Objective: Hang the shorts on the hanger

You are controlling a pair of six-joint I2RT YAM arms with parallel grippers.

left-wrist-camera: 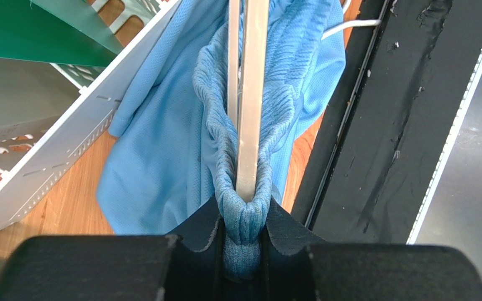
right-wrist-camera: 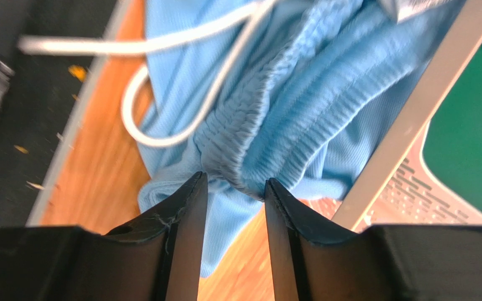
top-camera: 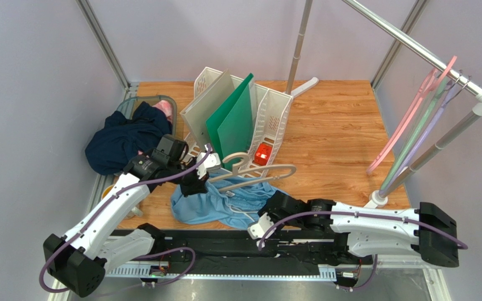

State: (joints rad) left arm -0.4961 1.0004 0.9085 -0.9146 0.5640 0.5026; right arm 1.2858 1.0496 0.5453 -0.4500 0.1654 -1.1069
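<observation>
Waistband: my left tool (left-wrist-camera: 245,221) clenches the shorts (left-wrist-camera: 162,144) to pin them round the hanger (left-wrist-camera: 250,94) bar; my right tool (right-wrist-camera: 235,183) gapes at the fabric.

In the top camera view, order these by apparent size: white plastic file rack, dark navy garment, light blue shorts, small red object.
Largest: white plastic file rack.
Next: dark navy garment and light blue shorts, about alike, so unranked.
Smallest: small red object in the rack.
</observation>
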